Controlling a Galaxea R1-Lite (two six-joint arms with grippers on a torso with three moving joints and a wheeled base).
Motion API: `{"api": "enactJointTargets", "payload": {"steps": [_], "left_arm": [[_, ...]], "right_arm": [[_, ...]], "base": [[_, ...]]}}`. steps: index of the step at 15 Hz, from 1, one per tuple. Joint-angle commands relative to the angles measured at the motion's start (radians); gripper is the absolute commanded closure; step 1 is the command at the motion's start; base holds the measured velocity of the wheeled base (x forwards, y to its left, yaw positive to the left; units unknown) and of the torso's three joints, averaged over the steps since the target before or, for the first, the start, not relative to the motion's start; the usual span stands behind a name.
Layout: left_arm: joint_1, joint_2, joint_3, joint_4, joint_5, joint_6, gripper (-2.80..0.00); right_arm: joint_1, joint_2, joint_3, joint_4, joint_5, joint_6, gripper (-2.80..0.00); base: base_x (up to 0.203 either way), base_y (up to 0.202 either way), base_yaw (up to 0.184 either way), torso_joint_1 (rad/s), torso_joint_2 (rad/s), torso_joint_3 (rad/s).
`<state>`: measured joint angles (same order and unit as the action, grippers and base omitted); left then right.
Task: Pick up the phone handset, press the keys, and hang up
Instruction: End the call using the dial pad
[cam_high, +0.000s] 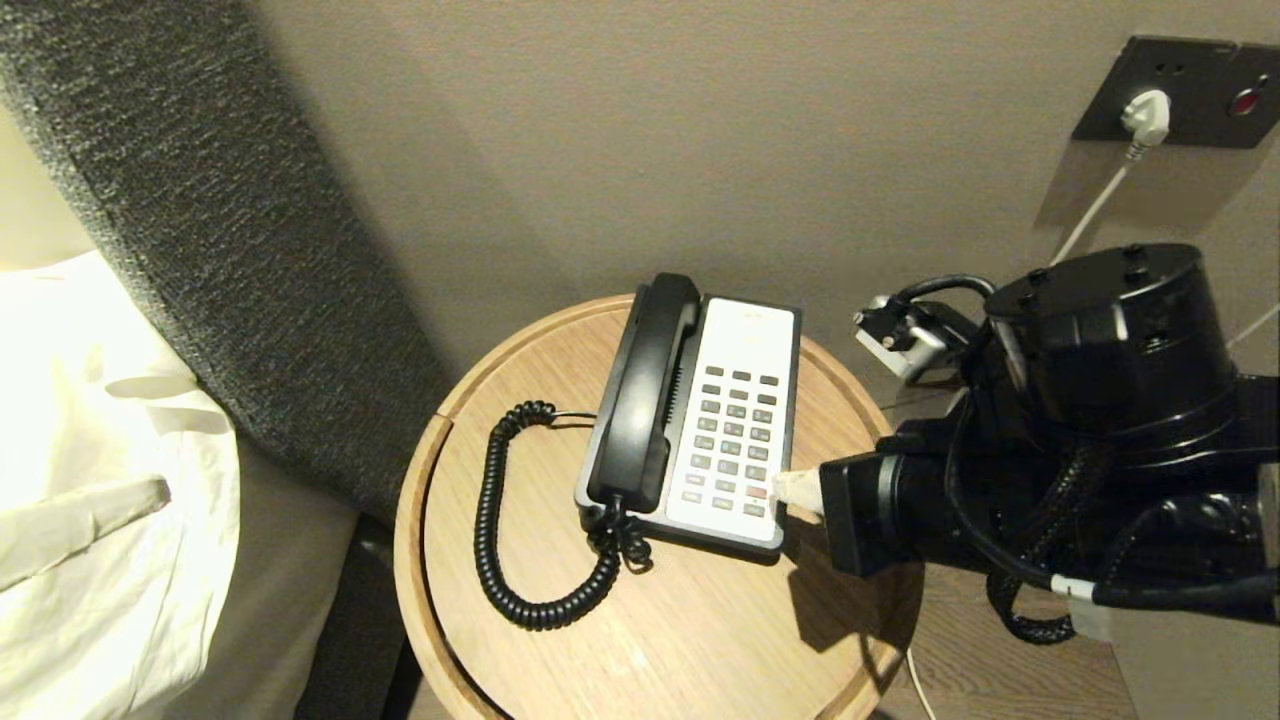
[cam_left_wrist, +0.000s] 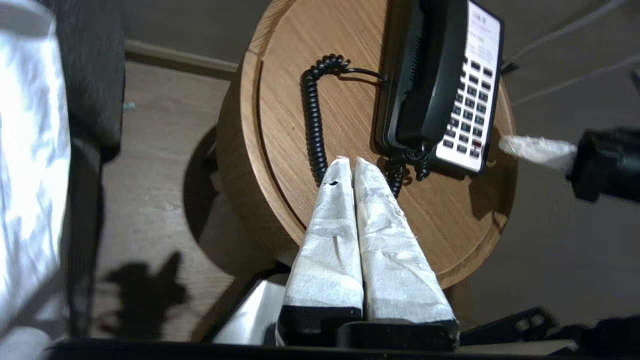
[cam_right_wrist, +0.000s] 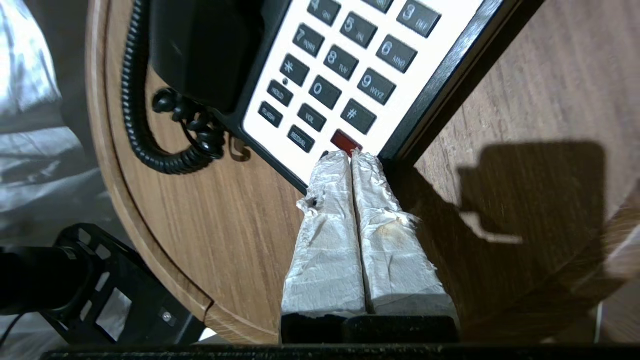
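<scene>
Beige wall (cam_high: 700, 130) stands behind a round wooden worktop (cam_high: 660, 620), and on this worktop sits the phone base (cam_high: 735, 420) with its white key panel. To the left there is a bed with white sheets (cam_high: 100, 450) and a grey padded headboard (cam_high: 200, 220).

The phone handset (cam_high: 645, 390) lies in its cradle on the left side of the base, and its coiled cord (cam_high: 500, 520) makes a loop on the wood beside it.

The right tool (cam_right_wrist: 350, 156) has its two wrapped fingers pressed together. Their tips are at the near right corner of the key panel, just beside the red key (cam_right_wrist: 346, 141); I cannot tell whether they touch it. The left tool (cam_left_wrist: 348, 162) also has its fingers pressed together and holds nothing. In its own wrist view it hovers near the cord end of the handset, apart from it.

In my judgement the task can be either at the key-pressing step or near its end. The handset is in the cradle, so it is either not lifted yet or already hung up; the pictures alone do not decide this.

On the keys I can read the digits 5, 6, 7, 8, 9, 0, also the star and the hash. Smaller keys below carry the words HOLD, FLASH, VOL and REDIAL. The small print at the top of the panel is too fine to read.
</scene>
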<state>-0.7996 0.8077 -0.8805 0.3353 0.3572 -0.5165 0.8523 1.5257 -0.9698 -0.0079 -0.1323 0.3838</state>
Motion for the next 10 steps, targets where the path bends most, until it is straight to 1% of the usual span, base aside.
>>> {"api": "enactJointTargets", "payload": {"steps": [1,2,3,5,8,9,10], "left_arm": [[0.032,-0.02,0.016,0.002,-0.009,-0.054,0.0],[0.062,-0.023,0.014,0.003,-0.033,-0.087,0.0],[0.103,-0.026,0.019,0.008,-0.042,-0.103,0.0],[0.222,-0.031,0.022,0.015,-0.044,-0.114,0.0],[0.482,-0.043,0.026,0.017,-0.041,-0.116,0.0],[0.565,-0.065,0.043,0.012,-0.038,-0.114,0.0],[0.633,-0.109,0.08,0.004,-0.037,-0.109,0.0]], "right_arm": [[-0.001,-0.029,0.0,-0.001,-0.001,0.004,0.0],[-0.002,-0.033,0.002,-0.004,-0.001,0.004,0.0],[-0.004,-0.036,0.002,-0.006,-0.001,0.004,0.0],[-0.016,-0.046,0.003,-0.007,-0.001,0.006,0.0],[-0.057,-0.06,0.005,-0.009,-0.001,0.005,0.0],[-0.073,-0.063,0.008,-0.01,-0.001,0.004,0.0],[-0.088,-0.065,0.008,-0.01,-0.001,0.004,0.0]], "base": [[0.0,0.0,0.0,0.0,0.0,0.0],[0.0,0.0,0.0,0.0,0.0,0.0],[0.0,0.0,0.0,0.0,0.0,0.0],[0.0,0.0,0.0,0.0,0.0,0.0],[0.0,0.0,0.0,0.0,0.0,0.0],[0.0,0.0,0.0,0.0,0.0,0.0],[0.0,0.0,0.0,0.0,0.0,0.0]]}}
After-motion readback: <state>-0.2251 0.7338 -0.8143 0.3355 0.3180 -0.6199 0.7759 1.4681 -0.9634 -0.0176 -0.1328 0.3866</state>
